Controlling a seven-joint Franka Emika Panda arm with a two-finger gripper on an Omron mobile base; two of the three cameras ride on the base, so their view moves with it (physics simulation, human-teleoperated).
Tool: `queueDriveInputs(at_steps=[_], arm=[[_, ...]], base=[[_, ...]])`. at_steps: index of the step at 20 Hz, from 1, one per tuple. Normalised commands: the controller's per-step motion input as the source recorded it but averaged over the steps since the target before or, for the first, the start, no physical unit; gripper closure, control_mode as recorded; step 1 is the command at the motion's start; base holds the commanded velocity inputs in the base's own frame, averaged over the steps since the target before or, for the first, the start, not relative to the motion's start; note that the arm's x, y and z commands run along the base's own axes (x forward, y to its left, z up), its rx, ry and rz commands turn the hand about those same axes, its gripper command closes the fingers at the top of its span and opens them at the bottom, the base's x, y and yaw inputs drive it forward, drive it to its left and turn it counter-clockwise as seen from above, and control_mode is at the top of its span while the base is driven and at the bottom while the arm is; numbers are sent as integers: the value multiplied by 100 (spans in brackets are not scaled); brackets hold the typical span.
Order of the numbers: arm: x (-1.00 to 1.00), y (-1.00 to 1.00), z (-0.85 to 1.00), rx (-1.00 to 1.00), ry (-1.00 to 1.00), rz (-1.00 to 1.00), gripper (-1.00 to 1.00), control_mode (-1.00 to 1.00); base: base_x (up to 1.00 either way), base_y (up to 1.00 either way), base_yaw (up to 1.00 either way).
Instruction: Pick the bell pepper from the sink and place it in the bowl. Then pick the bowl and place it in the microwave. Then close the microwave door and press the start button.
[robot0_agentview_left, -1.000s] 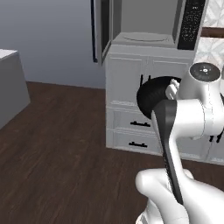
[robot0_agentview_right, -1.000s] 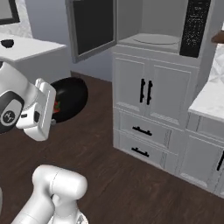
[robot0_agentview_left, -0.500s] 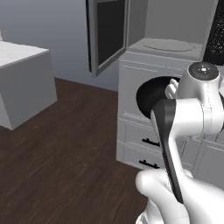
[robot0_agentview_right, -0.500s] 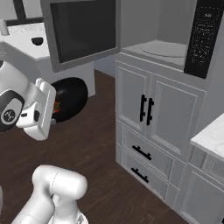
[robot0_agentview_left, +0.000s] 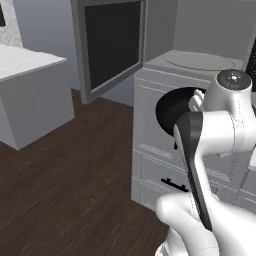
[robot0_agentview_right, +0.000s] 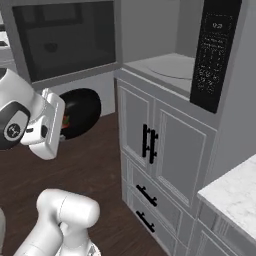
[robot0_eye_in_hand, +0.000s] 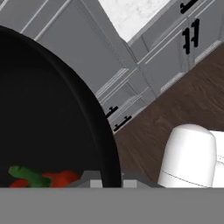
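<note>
My gripper (robot0_eye_in_hand: 111, 181) is shut on the rim of the glossy black bowl (robot0_eye_in_hand: 43, 109), held tilted up in front of the arm. The red bell pepper (robot0_eye_in_hand: 61, 178) with its green stem lies inside the bowl at its low edge. From the base the bowl (robot0_agentview_left: 175, 107) (robot0_agentview_right: 80, 112) hangs at cabinet height, left of the microwave. The microwave (robot0_agentview_right: 172, 67) has its pale turntable (robot0_agentview_left: 200, 60) exposed and a black control panel (robot0_agentview_right: 212, 50) at right. The microwave door (robot0_agentview_left: 112, 45) (robot0_agentview_right: 65, 40) stands swung open to the left. The sink is out of view.
White cabinet doors and drawers with black handles (robot0_agentview_right: 148, 145) sit below the microwave. A white counter block (robot0_agentview_left: 25, 95) stands at the left. A marble countertop (robot0_agentview_right: 235, 190) is at the lower right. Dark wood floor (robot0_agentview_left: 75, 175) lies between.
Both base views have shifted and the microwave looms larger and closer, so the base has driven toward it. The bowl stays in my gripper in the same pose.
</note>
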Motion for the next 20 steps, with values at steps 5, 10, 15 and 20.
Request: queueDriveInputs(at_steps=[5,10,15,20], arm=[[0,0,0,0,0,0,100,100],[0,0,0,0,0,0,100,100],[0,0,0,0,0,0,100,100],[0,0,0,0,0,0,100,100]], base=[[35,-58,19],[31,-84,34],[32,-19,14],[32,24,-18]])
